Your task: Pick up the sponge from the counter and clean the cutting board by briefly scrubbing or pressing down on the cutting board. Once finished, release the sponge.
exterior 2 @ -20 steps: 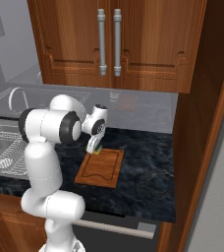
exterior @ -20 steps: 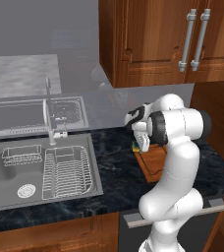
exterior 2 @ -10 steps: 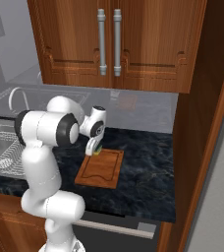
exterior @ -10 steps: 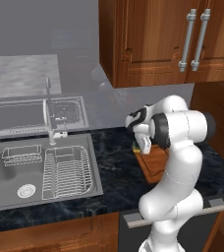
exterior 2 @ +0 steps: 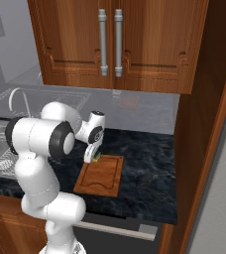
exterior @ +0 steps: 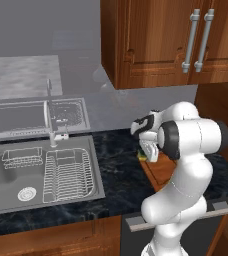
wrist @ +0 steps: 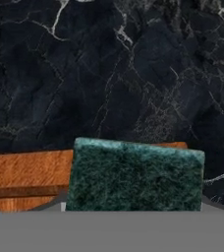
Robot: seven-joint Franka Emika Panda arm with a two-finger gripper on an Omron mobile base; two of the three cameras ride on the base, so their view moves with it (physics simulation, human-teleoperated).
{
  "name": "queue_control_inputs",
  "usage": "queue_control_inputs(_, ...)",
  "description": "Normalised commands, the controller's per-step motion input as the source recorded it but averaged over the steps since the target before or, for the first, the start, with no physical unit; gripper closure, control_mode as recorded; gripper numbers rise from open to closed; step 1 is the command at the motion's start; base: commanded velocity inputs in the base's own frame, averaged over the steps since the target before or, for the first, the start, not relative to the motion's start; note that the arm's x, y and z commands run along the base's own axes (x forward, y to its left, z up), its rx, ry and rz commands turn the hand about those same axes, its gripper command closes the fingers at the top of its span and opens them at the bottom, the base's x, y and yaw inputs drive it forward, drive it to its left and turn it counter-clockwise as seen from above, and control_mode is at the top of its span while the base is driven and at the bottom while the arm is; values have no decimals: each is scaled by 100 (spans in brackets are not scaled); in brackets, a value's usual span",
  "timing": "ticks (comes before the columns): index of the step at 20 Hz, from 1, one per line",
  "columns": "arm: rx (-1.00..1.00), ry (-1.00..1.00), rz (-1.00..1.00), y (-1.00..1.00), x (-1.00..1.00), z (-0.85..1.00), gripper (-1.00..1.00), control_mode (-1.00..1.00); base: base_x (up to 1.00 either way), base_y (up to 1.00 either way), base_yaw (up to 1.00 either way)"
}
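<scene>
My gripper (exterior 2: pixel 91 157) hangs low over the far left corner of the cutting board (exterior 2: pixel 104 177), shut on the sponge (exterior 2: pixel 96 158), whose yellow and green edge peeks out below the hand. In the left base view the gripper (exterior: pixel 147 150) and sponge (exterior: pixel 142 156) sit over the left edge of the reddish-brown cutting board (exterior: pixel 162 171), mostly behind my arm. The hand view has the sponge's dark green top (wrist: pixel 133 176) across the bottom, covering the fingertips, with a strip of cutting board (wrist: pixel 25 170) beside it and the black marbled counter (wrist: pixel 109 74) beyond.
A steel sink (exterior: pixel 16 172) with a wire rack (exterior: pixel 68 172) and a faucet (exterior: pixel 51 125) lies to the left. Wooden cabinets (exterior 2: pixel 110 44) hang overhead, and a tall wood panel (exterior 2: pixel 204 129) closes the counter's right end.
The hand has come down and slightly left with the sponge, still at the board's far left corner. The jaws have closed a touch more.
</scene>
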Motion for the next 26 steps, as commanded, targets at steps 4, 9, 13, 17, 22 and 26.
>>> queue_control_inputs(4,0,1,2,0,-68,-7,100,-100,0,0,0)
queue_control_inputs(9,0,0,2,0,-62,0,100,-100,0,0,0)
queue_control_inputs(13,-1,10,2,0,-51,0,100,-100,0,0,0)
queue_control_inputs(17,-9,21,0,0,-48,-3,100,-100,0,0,0)
queue_control_inputs(22,-8,11,0,0,-64,-24,100,-100,0,0,0)
queue_control_inputs(26,-1,0,0,0,-89,-39,100,-100,0,0,0)
